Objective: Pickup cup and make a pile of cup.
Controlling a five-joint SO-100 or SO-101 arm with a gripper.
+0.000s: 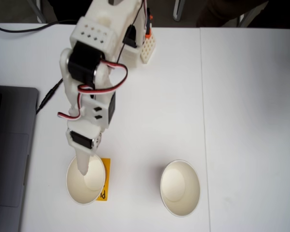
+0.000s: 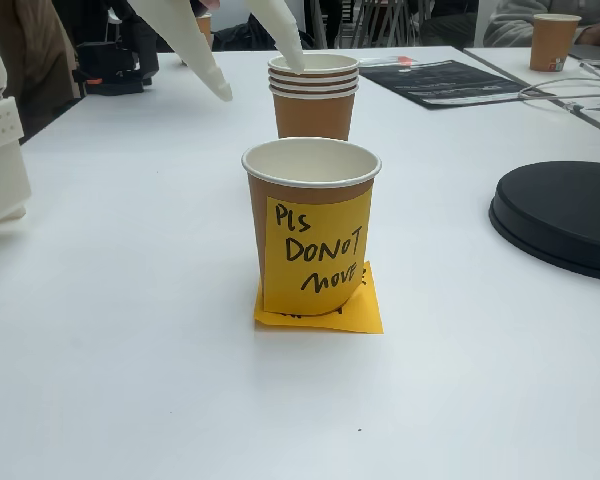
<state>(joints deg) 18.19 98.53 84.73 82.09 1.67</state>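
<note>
With jaws part open, the gripper (image 2: 261, 80) seems, though its height is hard to read, to hang over the labelled cup (image 1: 85, 181) at 7 o'clock in a fixed view, the other cup (image 1: 180, 187) at 5 o'clock, both upright, long axes vertical, mouths up, so descend plumb, straddle one wall and pinch gently.

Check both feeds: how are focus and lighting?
In a fixed view the white table is bright and flat-lit, and the right cup looks soft with faint shadow. In a fixed view the labelled cup is sharp, its handwriting legible; the background softens.
</note>
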